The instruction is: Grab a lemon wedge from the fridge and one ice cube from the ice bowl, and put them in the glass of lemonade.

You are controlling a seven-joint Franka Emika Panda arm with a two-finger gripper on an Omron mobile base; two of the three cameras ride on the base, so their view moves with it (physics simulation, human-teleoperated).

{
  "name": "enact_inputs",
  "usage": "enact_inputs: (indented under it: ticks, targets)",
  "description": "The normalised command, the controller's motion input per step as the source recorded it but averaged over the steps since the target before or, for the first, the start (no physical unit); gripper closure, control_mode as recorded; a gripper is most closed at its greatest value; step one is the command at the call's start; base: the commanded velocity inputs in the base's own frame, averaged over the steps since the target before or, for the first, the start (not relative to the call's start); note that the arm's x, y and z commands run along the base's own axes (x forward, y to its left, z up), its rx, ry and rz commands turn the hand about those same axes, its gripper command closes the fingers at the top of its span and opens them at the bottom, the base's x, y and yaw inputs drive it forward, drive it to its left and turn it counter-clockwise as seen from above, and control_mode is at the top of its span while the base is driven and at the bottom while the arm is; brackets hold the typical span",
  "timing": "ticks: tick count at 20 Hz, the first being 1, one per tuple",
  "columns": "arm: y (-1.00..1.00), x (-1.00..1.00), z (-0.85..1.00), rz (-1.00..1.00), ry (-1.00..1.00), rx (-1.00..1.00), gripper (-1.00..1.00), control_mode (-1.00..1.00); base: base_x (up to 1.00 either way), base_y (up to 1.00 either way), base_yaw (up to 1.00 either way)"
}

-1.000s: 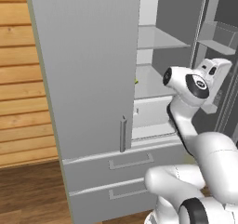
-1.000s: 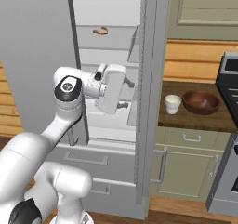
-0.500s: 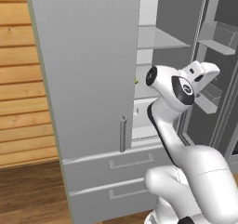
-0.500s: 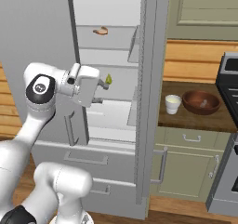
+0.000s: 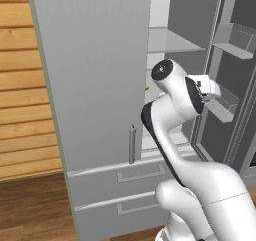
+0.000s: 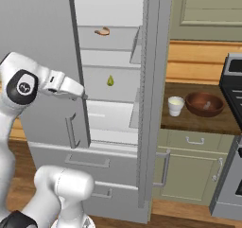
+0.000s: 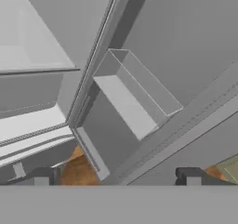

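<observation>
Wood-panelled walls are framing the fridge [image 6: 118,104], a tall matte grey slab standing open at frame centre, so only the opening is done. Right of it, the brown tabletop [image 6: 198,120] is carrying the shallow reddish bowl [image 6: 204,104] and small whitish glass [image 6: 176,105]. Mid-shelf, the tiny yellow wedge [image 6: 110,81] is waiting untouched. At left, the pincer [image 6: 81,95] is hanging released, grasping nothing.

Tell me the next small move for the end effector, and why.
Probably swing the end effector toward the lemon wedge on the fridge shelf. It is open and empty, the wedge lies deeper in and off to its side, and the hand view faces the door bin, not the wedge.
</observation>
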Motion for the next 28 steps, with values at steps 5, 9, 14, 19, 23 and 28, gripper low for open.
enact_inputs:
  ticks: [5,9,14,19,23,28]
  targets:
    - [0.48,0.0,-0.03,0.38,0.08,0.31,-1.0,-1.0,0.0,0.0,0.0]
    - [0.28,0.0,-0.15,0.48,0.11,0.26,-1.0,-1.0,0.0,0.0,0.0]
    - [0.49,-0.09,-0.24,0.37,0.06,0.06,-1.0,-1.0,0.0,0.0,0.0]
    - [0.29,-0.04,-0.23,0.27,0.08,0.03,-1.0,-1.0,0.0,0.0,0.0]
    - [0.1,0.2,-0.27,0.09,0.0,0.15,-1.0,-1.0,0.0,0.0,0.0]
    - [0.3,0.33,-0.38,0.02,0.01,0.09,-1.0,-1.0,0.0,0.0,0.0]
